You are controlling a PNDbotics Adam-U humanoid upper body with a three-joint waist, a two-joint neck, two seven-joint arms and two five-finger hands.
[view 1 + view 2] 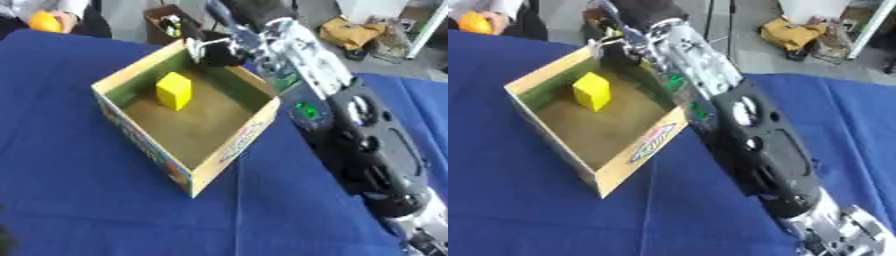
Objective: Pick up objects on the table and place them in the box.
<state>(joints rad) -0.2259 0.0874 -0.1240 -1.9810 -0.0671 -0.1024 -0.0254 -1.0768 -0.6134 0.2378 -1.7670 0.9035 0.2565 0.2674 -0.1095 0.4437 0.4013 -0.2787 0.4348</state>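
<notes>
Nearest to you, at about 4 o'clock, your right arm (pixel 367 145) comes in low and stretches up across the blue counter (pixel 79 190). Keep it high, so it does not bump the near wall of the box (pixel 232 150).

The box sits near the middle of the counter. Inside it, toward 11 o'clock, a yellow block (pixel 174 90) stands on the brown floor. It is already in, so you can leave it alone.

Farther on, at 12 o'clock, your right hand (pixel 229 47) is over the far corner of the box. It looks like it is at the end of a drop. The fingers are wide, but you cannot tell if they hold anything. Lift the hand straight up first, then pull it back, so it does not drag the box along.

Your left hand does not show. No other object shows on the counter to pick next, so look around before you reach.
</notes>
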